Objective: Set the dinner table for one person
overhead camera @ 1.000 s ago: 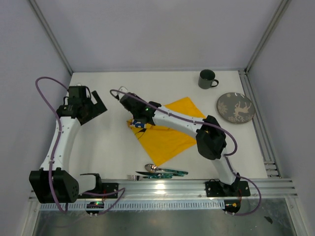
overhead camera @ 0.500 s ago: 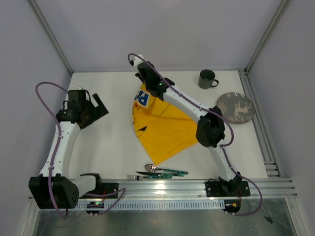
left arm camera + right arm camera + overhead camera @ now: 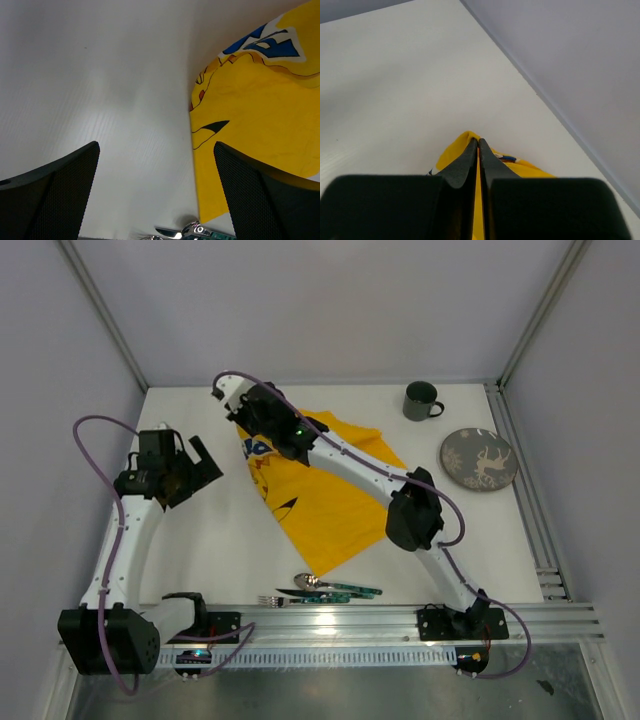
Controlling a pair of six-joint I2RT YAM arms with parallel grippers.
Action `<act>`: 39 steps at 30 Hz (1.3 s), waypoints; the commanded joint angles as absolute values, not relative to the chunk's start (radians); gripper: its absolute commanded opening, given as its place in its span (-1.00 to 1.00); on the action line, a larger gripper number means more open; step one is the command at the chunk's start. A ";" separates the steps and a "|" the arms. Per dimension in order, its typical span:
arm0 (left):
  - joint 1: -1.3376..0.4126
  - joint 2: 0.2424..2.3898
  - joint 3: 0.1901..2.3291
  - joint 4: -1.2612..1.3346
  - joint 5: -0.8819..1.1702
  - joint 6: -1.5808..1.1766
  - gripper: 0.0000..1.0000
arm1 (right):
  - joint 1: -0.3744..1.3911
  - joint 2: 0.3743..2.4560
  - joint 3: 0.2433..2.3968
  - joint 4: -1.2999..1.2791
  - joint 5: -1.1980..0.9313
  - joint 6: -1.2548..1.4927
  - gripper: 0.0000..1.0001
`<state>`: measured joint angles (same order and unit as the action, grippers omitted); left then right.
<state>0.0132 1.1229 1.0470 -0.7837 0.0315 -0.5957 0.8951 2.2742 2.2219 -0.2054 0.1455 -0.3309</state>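
Note:
On the white dinner table [image 3: 215, 540] lies a yellow cartoon-printed cloth [image 3: 330, 500], spread out from the middle toward the back left. My right gripper [image 3: 245, 428] is shut on its far-left corner; in the right wrist view the fingertips [image 3: 478, 142] pinch a fold of the yellow cloth [image 3: 461, 146]. To the left of the cloth my left gripper [image 3: 203, 468] hovers open with nothing in it. The left wrist view shows the gripper [image 3: 156, 146] over bare tabletop, the cloth's edge [image 3: 250, 110] to its right.
A dark green mug [image 3: 422, 400] stands at the back right, and a grey patterned plate [image 3: 478, 459] lies in front of it. Cutlery with green handles [image 3: 328, 589] lies near the front edge, also seen as cutlery [image 3: 195, 231] in the left wrist view. Frame posts border the table.
My right gripper carried the cloth's corner from the middle to the back, then leftward, unfolding the cloth. The left gripper barely shifted and stayed open.

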 commanded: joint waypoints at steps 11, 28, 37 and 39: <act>0.011 1.104 1.019 -0.759 0.095 -0.598 0.98 | 0.954 2.298 2.201 -0.112 0.336 -0.311 0.28; 0.012 1.149 1.017 -0.718 0.101 -0.612 0.98 | 0.937 1.798 1.521 -0.426 0.485 0.205 0.41; 0.012 1.209 1.065 -0.710 0.092 -0.614 0.98 | 0.937 1.698 1.255 -0.430 0.309 0.357 0.41; 0.012 1.219 1.083 -0.710 0.089 -0.614 0.98 | 0.937 1.712 1.208 -0.407 0.250 0.388 0.41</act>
